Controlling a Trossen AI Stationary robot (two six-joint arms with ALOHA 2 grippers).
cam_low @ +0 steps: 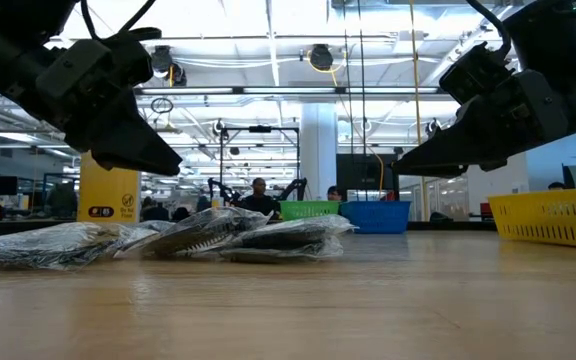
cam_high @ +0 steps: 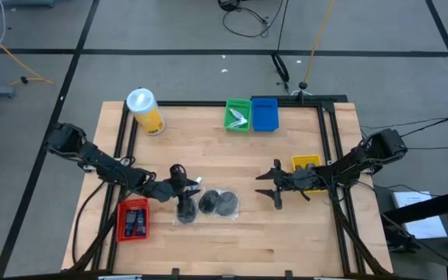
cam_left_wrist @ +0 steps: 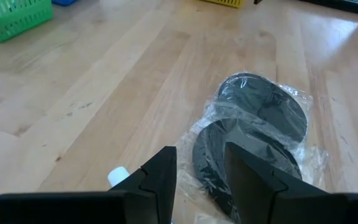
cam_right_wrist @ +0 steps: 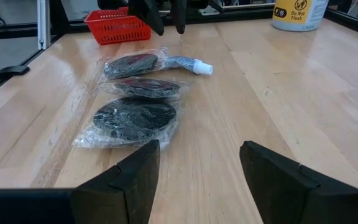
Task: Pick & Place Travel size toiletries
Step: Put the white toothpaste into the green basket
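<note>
Three round dark discs in clear bags lie flat in a row on the table. They show in the right wrist view as discs, and two show in the left wrist view as discs. A dark tube with a white cap lies beside them. My left gripper hangs mostly shut above the row's left end, clear of the table, and shows again as the left gripper. My right gripper is open, right of the discs and off the table. More toiletries lie in the red tray and the green tray.
A yellow canister with a white lid stands at the far left. The blue tray sits next to the green one at the far edge. The yellow tray lies under my right arm. Bare wood lies between the discs and the far trays.
</note>
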